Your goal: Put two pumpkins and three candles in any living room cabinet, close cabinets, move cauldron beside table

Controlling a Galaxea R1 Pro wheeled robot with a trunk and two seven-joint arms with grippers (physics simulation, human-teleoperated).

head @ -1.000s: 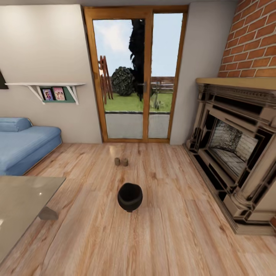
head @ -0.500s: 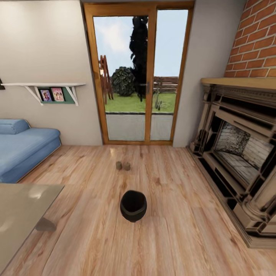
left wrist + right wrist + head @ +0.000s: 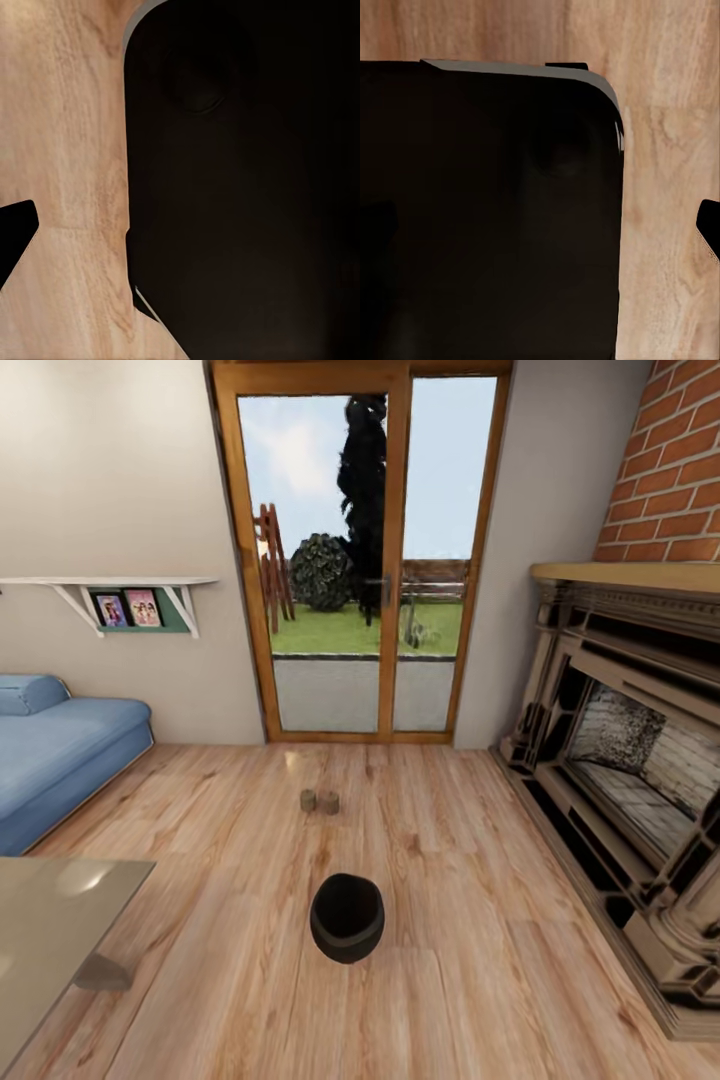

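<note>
Two candles (image 3: 319, 801) stand side by side on the plank floor (image 3: 460, 920), beyond the black cauldron (image 3: 346, 918). Whether either arm's jaws are open cannot be told.

Matte black body panel (image 3: 240, 195) with a rounded corner, a thin pale grey edge and a shallow round dimple. Same black slab (image 3: 487, 217) in the right wrist view, grey-trimmed along its edge, dimpled likewise. Small black tips at the frame edges.
</note>
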